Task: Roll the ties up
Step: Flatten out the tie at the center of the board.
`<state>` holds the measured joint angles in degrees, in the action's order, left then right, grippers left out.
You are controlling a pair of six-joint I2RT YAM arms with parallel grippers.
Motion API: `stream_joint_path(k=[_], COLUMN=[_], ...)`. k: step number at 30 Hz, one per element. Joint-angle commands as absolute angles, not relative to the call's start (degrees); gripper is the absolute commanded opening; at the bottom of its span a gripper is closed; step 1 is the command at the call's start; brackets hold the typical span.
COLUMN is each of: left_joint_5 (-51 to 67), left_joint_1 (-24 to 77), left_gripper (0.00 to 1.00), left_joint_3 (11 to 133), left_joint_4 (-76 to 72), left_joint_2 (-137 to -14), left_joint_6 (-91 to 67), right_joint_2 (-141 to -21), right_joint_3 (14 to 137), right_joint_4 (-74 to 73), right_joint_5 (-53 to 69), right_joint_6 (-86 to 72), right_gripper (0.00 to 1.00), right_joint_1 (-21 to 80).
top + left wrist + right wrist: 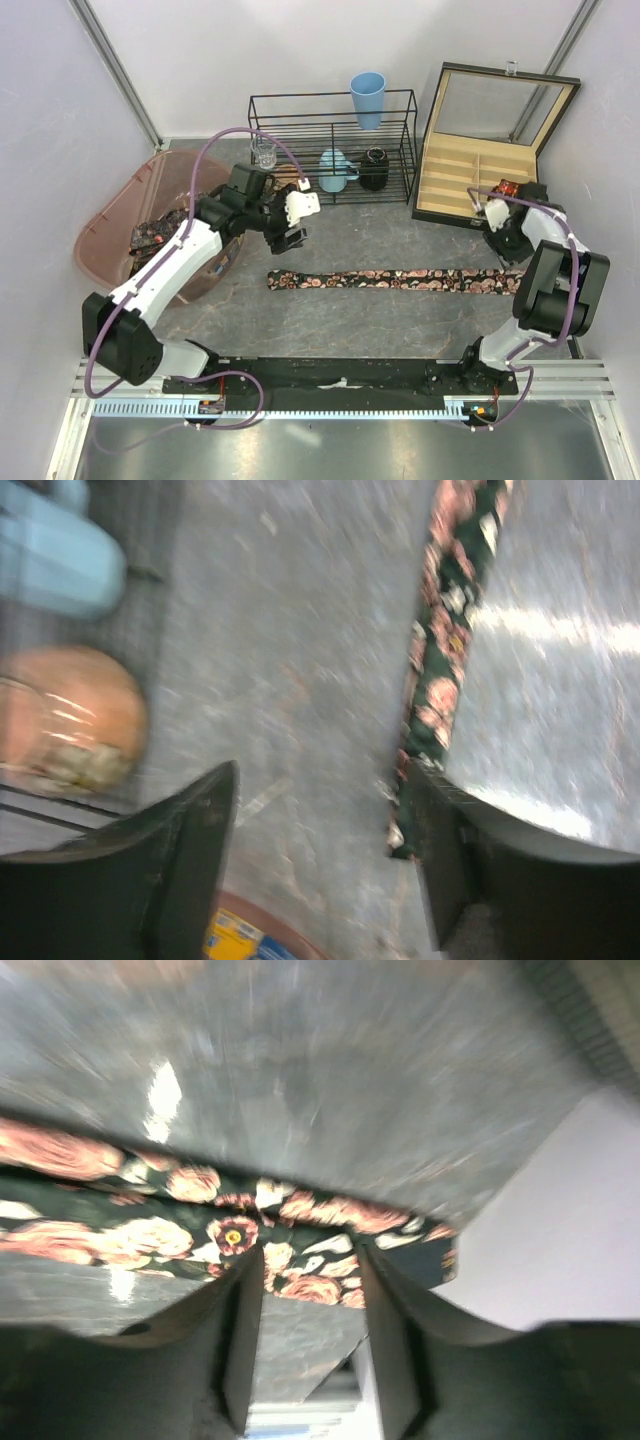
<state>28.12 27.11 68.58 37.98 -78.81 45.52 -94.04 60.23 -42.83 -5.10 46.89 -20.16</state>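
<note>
One long dark tie (400,280) with pink and tan flowers lies flat across the table, left to right. My left gripper (292,238) hovers open above its left, narrow end. In the left wrist view that gripper (320,815) is wide open and empty, and the tie's end (432,680) lies beside the right finger (445,860). My right gripper (506,243) is over the tie's right, wide end. In the right wrist view it (310,1275) is open, and the tie's end (300,1230) lies just past the fingertips. More ties (152,236) lie in the tub.
A pink-brown plastic tub (105,235) stands at the left. A black wire rack (330,150) at the back holds a blue cup (367,98) and small jars. An open wooden compartment box (480,165) stands at the back right. The table's right edge and wall are close to the right gripper.
</note>
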Motion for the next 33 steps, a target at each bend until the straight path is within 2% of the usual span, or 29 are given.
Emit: stream_joint_path(k=[1,4,6,9,13,18,30,33], left_joint_5=[37.43,38.76,39.02,38.23,39.99,40.17,34.72,34.28], left_joint_1=[27.60,28.04,27.86,27.16,27.07,27.16,28.12,28.47], left_gripper=[0.99,1.00,1.00,1.00,1.00,0.98,0.95,0.92], left_joint_3=[67.50,67.93,72.67,70.24,60.48,59.94,58.45,58.45], left_joint_4=[30.50,30.93,38.38,34.65,30.58,39.27,39.64,39.38], left_joint_2=[-78.31,-82.50,-87.07,-85.88,-78.59,-81.73,-89.21,-90.35], left_joint_6=[40.78,35.42,37.00,37.96,47.97,55.02,58.53,58.80], right_joint_2=[-88.25,-83.69,-82.10,-80.07,-78.93,-81.55,-89.21,-90.44], right_joint_3=[67.67,67.77,66.27,63.11,56.71,52.48,49.75,50.18], right_joint_4=[-47.81,-48.34,-48.86,-49.13,-48.61,-44.83,-40.96,-40.95], right_joint_5=[12.25,22.02,25.47,27.95,27.60,25.85,21.89,21.71], right_joint_6=[46.14,49.38,53.76,59.30,64.59,65.57,69.26,69.17], right_gripper=[0.59,0.72,0.82,0.86,0.87,0.87,0.82,0.78], right_joint_1=[-20.04,-18.64,-16.36,-10.91,-1.26,7.45,10.20,10.20])
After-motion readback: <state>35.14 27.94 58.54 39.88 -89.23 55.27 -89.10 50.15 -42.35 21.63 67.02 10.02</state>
